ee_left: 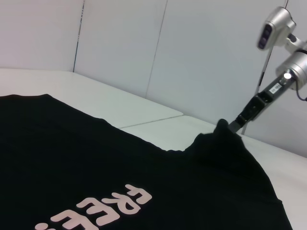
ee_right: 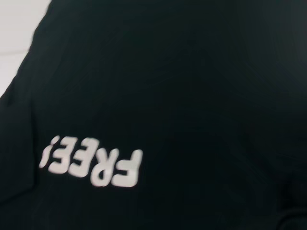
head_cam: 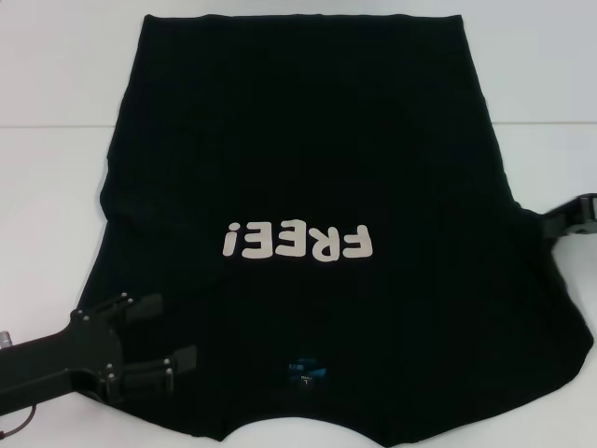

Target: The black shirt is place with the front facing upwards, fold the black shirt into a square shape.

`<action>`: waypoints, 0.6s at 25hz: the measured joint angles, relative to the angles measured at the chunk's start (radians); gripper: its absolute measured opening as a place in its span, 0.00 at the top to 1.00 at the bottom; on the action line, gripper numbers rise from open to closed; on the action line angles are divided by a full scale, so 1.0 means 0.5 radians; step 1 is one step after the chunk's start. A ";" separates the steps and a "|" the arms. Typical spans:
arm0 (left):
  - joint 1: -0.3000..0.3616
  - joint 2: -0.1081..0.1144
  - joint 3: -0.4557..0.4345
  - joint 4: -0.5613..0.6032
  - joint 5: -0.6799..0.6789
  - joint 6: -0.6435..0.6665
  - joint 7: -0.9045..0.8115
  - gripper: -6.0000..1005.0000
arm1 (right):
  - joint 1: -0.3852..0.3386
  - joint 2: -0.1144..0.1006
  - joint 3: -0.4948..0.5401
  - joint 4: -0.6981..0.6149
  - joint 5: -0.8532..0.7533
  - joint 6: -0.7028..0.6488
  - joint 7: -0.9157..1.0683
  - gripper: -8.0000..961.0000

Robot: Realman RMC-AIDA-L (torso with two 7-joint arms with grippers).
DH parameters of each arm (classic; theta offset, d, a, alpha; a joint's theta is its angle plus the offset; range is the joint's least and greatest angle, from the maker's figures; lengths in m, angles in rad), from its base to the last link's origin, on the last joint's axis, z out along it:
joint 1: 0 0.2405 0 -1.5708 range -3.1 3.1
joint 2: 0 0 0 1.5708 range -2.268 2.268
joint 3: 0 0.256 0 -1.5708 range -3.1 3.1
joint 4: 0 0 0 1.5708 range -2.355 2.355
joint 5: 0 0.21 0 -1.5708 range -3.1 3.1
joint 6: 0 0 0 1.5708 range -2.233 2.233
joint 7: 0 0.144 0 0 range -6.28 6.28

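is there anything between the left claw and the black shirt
Nothing visible. The left claw sits open right at the black shirt, over its near left side; the right claw is at the shirt's right edge, which is raised there.

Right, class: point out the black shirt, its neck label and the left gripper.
black shirt (head_cam: 308, 140): head view, plain cloth above the lettering.
neck label (head_cam: 305, 371): head view, the small blue patch at the collar.
left gripper (head_cam: 177, 329): head view, midway between its fingertips.

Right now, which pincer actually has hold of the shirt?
The right pincer: it pinches the black cotton FREE! T-shirt at its right edge, lifting a peak of cloth. The left pincer is open above the near left shoulder area, gripping nothing.
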 joint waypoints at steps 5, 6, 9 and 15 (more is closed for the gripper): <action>0.000 -0.001 0.000 0.000 0.000 0.000 -0.002 0.06 | 0.081 0.033 -0.134 0.049 -0.008 0.027 0.007 0.99; 0.000 -0.002 0.000 0.000 0.000 0.000 -0.002 0.06 | 0.102 0.044 -0.174 0.063 -0.010 0.037 0.007 0.99; 0.000 -0.004 0.000 0.000 0.000 0.000 -0.002 0.06 | 0.147 0.074 -0.278 0.085 -0.013 0.068 0.003 0.99; 0.000 -0.004 0.000 0.000 0.000 0.000 -0.002 0.06 | 0.185 0.129 -0.368 0.095 -0.008 0.134 -0.027 0.99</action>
